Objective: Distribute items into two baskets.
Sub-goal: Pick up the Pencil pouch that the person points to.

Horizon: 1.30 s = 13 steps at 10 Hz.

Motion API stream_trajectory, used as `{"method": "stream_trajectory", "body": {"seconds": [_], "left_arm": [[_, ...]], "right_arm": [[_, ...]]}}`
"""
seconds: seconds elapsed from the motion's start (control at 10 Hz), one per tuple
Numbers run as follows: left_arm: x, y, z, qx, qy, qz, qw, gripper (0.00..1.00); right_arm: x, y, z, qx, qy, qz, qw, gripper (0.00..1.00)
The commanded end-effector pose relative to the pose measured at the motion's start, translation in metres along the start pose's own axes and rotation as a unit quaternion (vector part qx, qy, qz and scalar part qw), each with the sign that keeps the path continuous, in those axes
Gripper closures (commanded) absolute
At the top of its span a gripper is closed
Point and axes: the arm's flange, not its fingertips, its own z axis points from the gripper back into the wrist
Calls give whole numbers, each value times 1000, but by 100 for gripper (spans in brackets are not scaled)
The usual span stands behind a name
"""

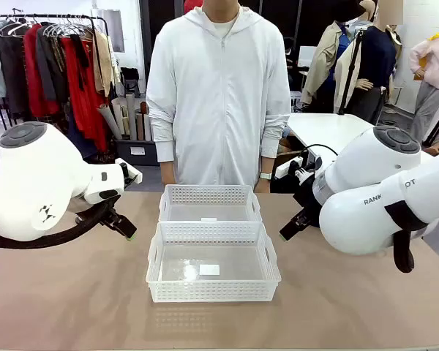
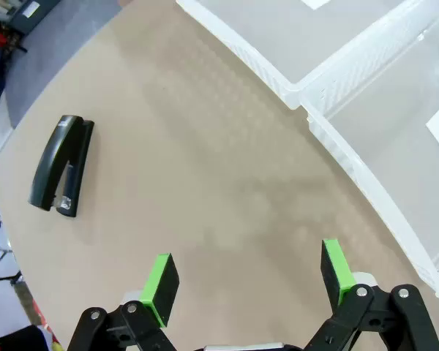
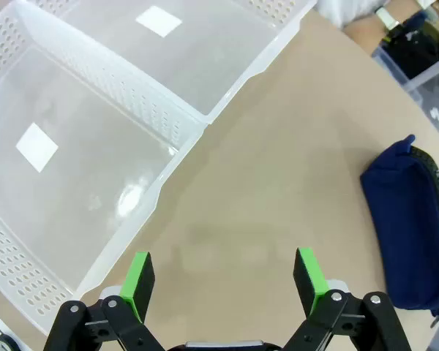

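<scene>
Two baskets (image 1: 212, 224) abut along long sides — axes running left-right.

Front: we look across the table (image 1: 73, 307) at the person (image 1: 219, 88). Wrists: close, angled down onto it; all three share the baskets (image 2: 366, 183).

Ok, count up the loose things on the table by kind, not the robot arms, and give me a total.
White baskets: 2
Black stapler: 1
Navy pouch: 1
Total: 4
</scene>
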Motion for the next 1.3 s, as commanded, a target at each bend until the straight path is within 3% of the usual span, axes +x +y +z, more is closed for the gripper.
{"method": "stream_trajectory", "body": {"seconds": [0.0, 1.2], "left_arm": [[0, 0, 0, 0, 0, 0, 1000, 0], [0, 0, 0, 0, 0, 0, 1000, 0]], "right_arm": [[0, 0, 0, 0, 0, 0, 1000, 0], [0, 0, 0, 0, 0, 0, 1000, 0]]}}
